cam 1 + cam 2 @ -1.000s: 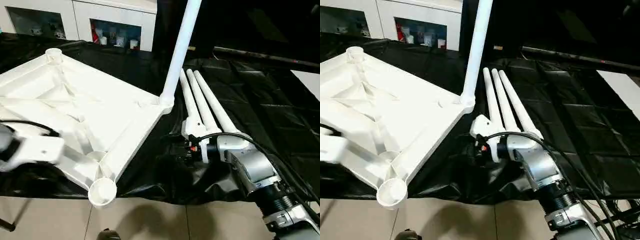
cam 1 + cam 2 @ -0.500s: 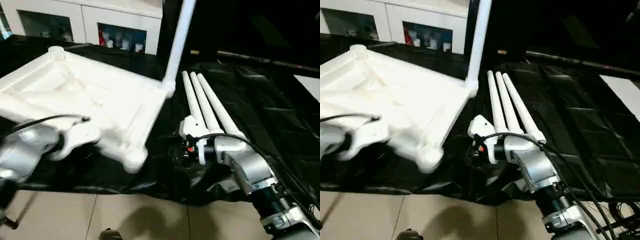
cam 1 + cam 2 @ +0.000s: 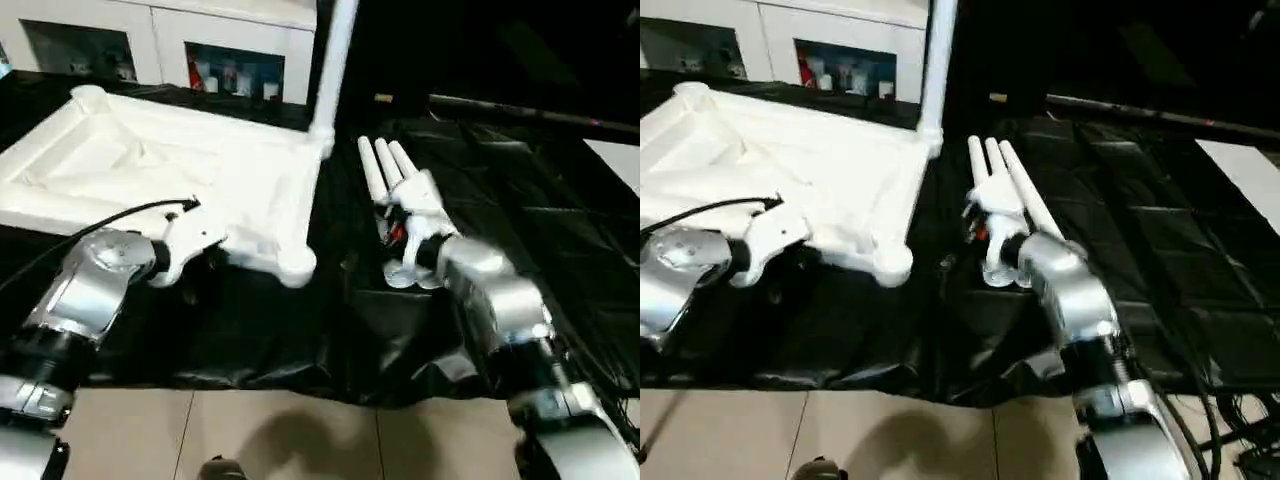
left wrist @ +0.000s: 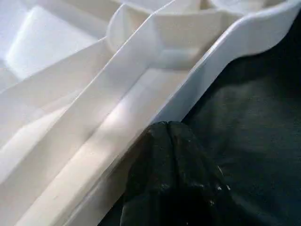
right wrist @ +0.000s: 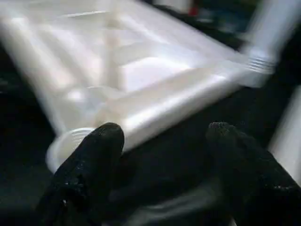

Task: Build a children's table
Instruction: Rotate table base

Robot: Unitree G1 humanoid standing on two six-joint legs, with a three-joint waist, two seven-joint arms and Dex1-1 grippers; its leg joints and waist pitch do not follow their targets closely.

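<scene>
A black gap (image 3: 345, 215) runs between the tabletop (image 3: 150, 170) and the lying legs (image 3: 385, 165)

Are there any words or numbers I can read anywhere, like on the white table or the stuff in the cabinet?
None: no text can be read in these pictures.
Tabletop: plain white plastic, no words or numbers.
Loose legs: plain white, no markings.
Small items in the cabinet: too small and blurred to read any label.
</scene>
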